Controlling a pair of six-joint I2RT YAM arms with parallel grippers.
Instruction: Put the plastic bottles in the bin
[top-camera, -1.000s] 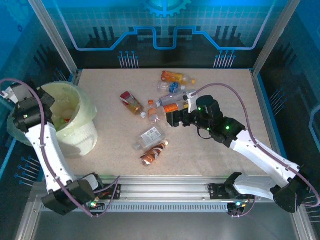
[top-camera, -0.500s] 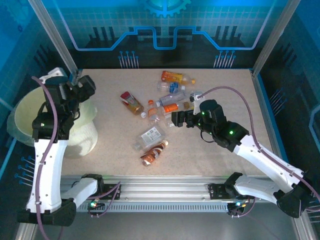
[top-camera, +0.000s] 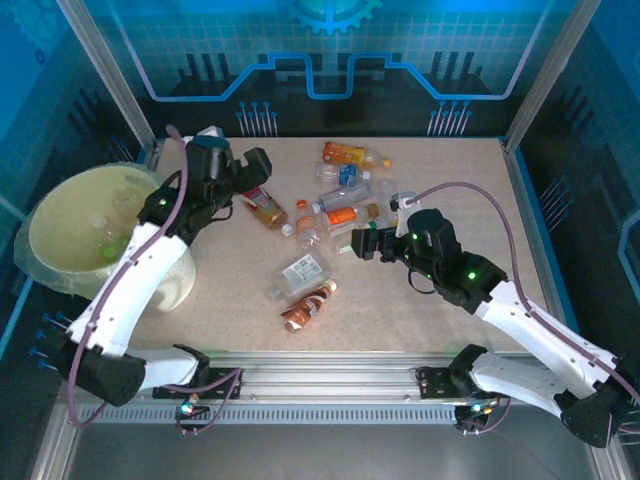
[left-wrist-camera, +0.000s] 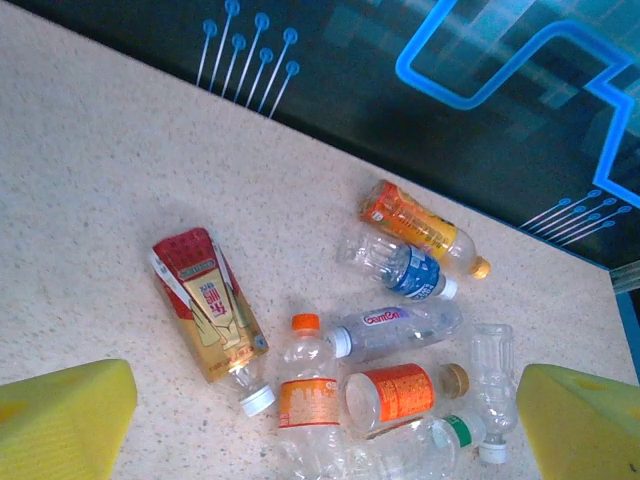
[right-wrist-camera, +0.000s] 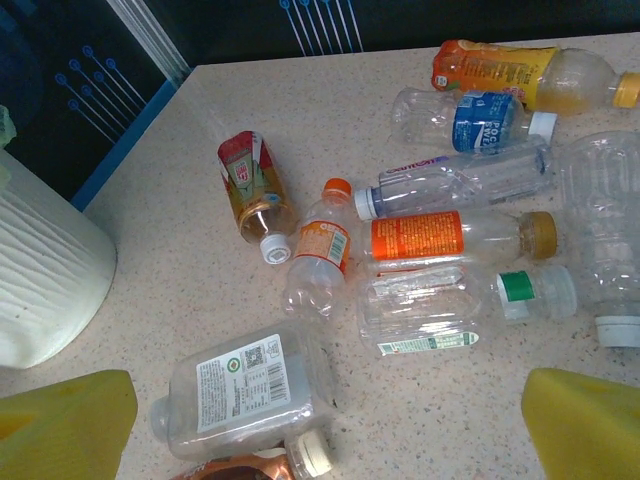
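Observation:
Several plastic bottles lie in a heap mid-table: a red-and-gold one (top-camera: 263, 205), an orange juice one (top-camera: 345, 154), a flat clear one with a white label (top-camera: 300, 272) and a brown one (top-camera: 308, 305). The pale bin (top-camera: 165, 272) stands at the left edge with a few bottles inside. My left gripper (top-camera: 248, 168) hovers open just left of the red-and-gold bottle (left-wrist-camera: 205, 305), and an orange-capped bottle (left-wrist-camera: 310, 395) lies below between its yellow pads (left-wrist-camera: 60, 420). My right gripper (top-camera: 360, 242) hangs open at the heap's right side, above the green-banded bottle (right-wrist-camera: 240, 395).
The bin's white wall (right-wrist-camera: 40, 290) shows at the left of the right wrist view. A blue rim and dark patterned back wall (left-wrist-camera: 450, 120) bound the table behind the bottles. Bare tabletop (top-camera: 450, 180) stretches right of the heap.
My left arm has swung right from over the bin to the table, beside the red-and-gold bottle, and its jaws have opened. The right gripper has drawn back slightly to the right.

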